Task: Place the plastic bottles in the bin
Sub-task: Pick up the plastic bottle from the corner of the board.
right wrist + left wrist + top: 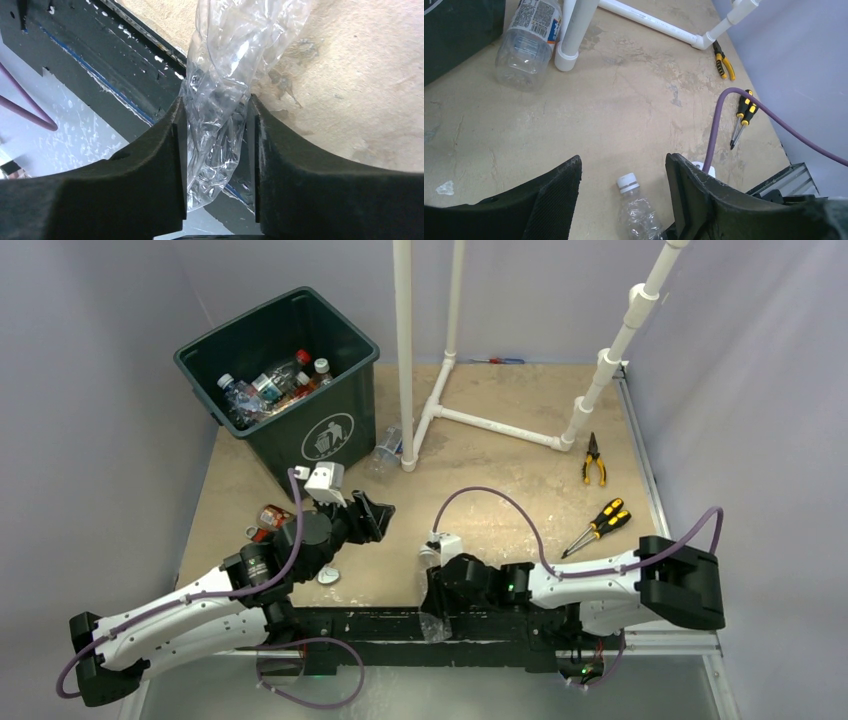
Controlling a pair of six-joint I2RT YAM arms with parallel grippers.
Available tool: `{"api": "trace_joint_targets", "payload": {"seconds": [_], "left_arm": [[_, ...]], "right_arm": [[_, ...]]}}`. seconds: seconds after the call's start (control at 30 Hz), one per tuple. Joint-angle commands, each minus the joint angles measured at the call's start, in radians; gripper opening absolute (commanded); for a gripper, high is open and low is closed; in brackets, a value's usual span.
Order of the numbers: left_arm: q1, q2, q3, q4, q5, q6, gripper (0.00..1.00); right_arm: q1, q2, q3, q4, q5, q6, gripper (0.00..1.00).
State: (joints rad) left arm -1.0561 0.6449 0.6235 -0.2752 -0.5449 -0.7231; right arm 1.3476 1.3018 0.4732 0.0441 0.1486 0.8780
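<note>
The dark green bin (pixel 330 430) stands at the far left with several plastic bottles (pixel 270 385) inside. A clear labelled bottle (pixel 388 447) (pixel 526 45) lies beside the bin, against a white pipe foot. At the table's near edge lies a crumpled clear bottle (pixel 225 65) (pixel 636 205) with a white cap. My right gripper (pixel 215 102) (pixel 432 585) is shut on its body, and both pads press the plastic. My left gripper (pixel 623 159) (pixel 372 515) hangs open above the table left of it, with nothing between its fingers.
A white pipe frame (pixel 440 410) rises from the middle and back. Yellow-handled pliers (pixel 594 460) and screwdrivers (pixel 600 523) lie at the right. A small red and white item (pixel 270 518) sits by the left arm. A pale disc (pixel 328 576) lies near the front edge.
</note>
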Motion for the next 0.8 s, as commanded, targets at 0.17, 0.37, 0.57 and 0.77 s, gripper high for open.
{"api": "trace_joint_targets", "payload": {"seconds": [0.17, 0.37, 0.57, 0.77], "left_arm": [[0.001, 0.012, 0.021, 0.074, 0.014, 0.018, 0.62], [0.001, 0.061, 0.129, 0.196, 0.159, 0.135, 0.64], [0.001, 0.1, 0.247, 0.306, 0.376, 0.219, 0.7], [0.001, 0.114, 0.284, 0.307, 0.4, 0.184, 0.73]], "right_arm": [[0.024, -0.42, -0.033, 0.091, 0.139, -0.197, 0.12], [0.025, -0.632, -0.039, 0.219, 0.073, -0.448, 0.05], [0.025, -0.629, -0.013, 0.253, 0.029, -0.575, 0.01], [0.027, -0.639, -0.048, 0.341, 0.049, -0.617, 0.0]]}}
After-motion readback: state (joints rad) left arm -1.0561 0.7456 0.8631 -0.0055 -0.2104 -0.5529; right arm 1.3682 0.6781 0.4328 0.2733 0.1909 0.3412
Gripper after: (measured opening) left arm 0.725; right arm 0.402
